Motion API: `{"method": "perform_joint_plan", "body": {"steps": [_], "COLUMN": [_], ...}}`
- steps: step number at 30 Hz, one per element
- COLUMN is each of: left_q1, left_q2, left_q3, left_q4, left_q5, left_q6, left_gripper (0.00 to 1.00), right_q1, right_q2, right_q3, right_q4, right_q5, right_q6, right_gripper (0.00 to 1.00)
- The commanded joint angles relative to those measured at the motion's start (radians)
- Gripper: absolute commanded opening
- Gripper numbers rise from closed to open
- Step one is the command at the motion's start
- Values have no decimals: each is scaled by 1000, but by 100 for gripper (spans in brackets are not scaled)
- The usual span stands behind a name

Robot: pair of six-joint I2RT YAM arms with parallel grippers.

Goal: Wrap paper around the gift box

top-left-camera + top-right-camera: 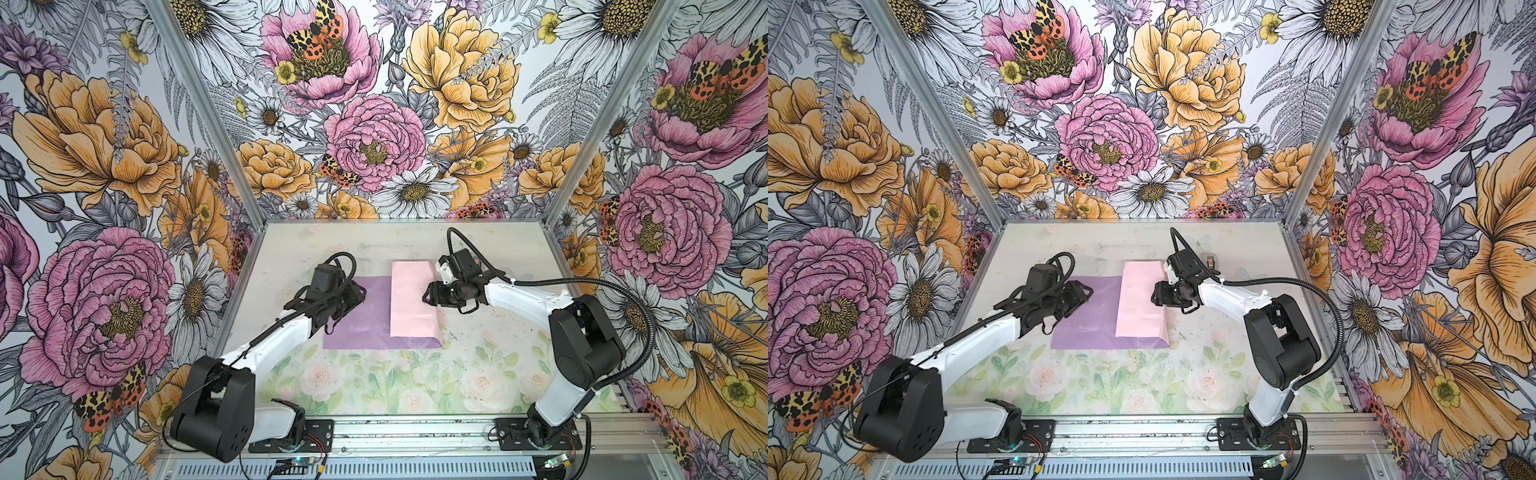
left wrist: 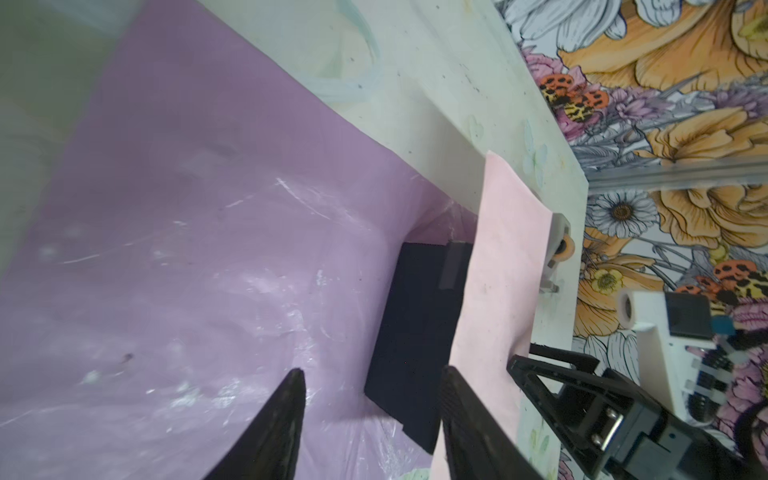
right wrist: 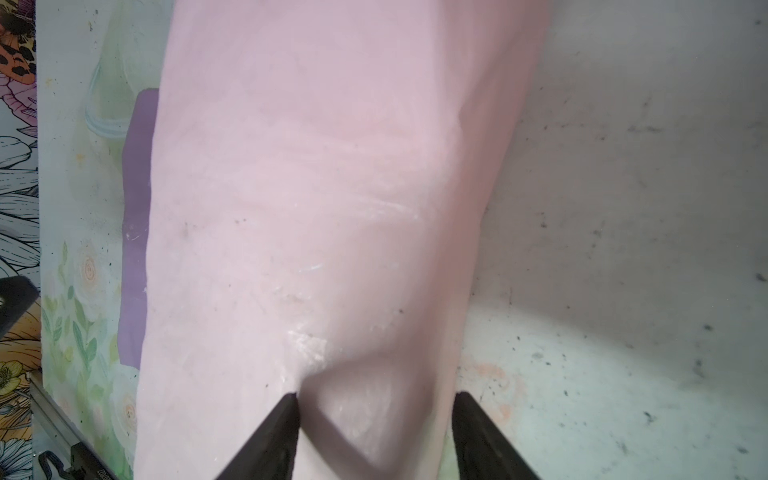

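The paper lies flat on the table, its lilac face (image 1: 365, 328) (image 1: 1088, 328) up. Its right part is folded over as a pale pink flap (image 1: 411, 299) (image 1: 1138, 299). The gift box (image 2: 415, 324), dark navy, shows only in the left wrist view, half under that pink flap (image 2: 498, 270). My left gripper (image 1: 359, 291) (image 2: 372, 372) hovers open over the lilac area, nothing between its fingers. My right gripper (image 1: 426, 293) (image 3: 376, 395) is open astride the flap's raised right edge (image 3: 311, 187); one fingertip (image 3: 286, 405) dents the pink paper.
A small grey tape dispenser (image 2: 559, 245) (image 1: 1211, 262) with an orange core stands behind the paper, near the right wrist. Floral walls close in the table (image 1: 478, 353) on three sides, and a metal rail (image 1: 415, 432) carrying both arm bases runs along the front.
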Motion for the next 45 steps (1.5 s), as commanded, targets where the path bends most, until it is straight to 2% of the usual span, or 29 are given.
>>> {"method": "perform_joint_plan", "body": {"steps": [1, 6, 9, 14, 18, 23, 29, 33, 40, 45], "left_q1": [80, 169, 188, 264, 276, 274, 270, 268, 262, 217], "left_q2": [-62, -129, -154, -157, -155, -140, -117, -115, -114, -162], "left_q3": [-47, -120, -150, -229, -267, -321, -327, -324, -317, -265], "left_q4": [-243, -339, -380, -351, -291, -161, -94, -73, -65, -64], "left_q5": [-33, 2, -20, 34, 74, 150, 189, 186, 178, 152], "left_q6": [37, 32, 34, 32, 36, -10, -14, -15, 15, 76], "left_gripper": [54, 56, 59, 63, 60, 51, 48, 41, 8, 0], "right_q1": [7, 8, 8, 8, 7, 8, 8, 8, 8, 7], "right_q2": [0, -16, -26, -20, -19, -24, -28, -29, -32, -27], "right_q3": [-25, -29, -35, -32, -34, -32, -31, -33, -48, -49], "right_q4": [-27, -28, -28, -26, -27, -26, -25, -25, -25, -25], "right_q5": [23, 23, 23, 15, 17, 15, 20, 24, 32, 25], "right_q6": [-33, -38, -39, -41, -50, -50, -51, -51, -52, -62], "right_gripper": [60, 60, 60, 60, 60, 60, 60, 60, 59, 59]}}
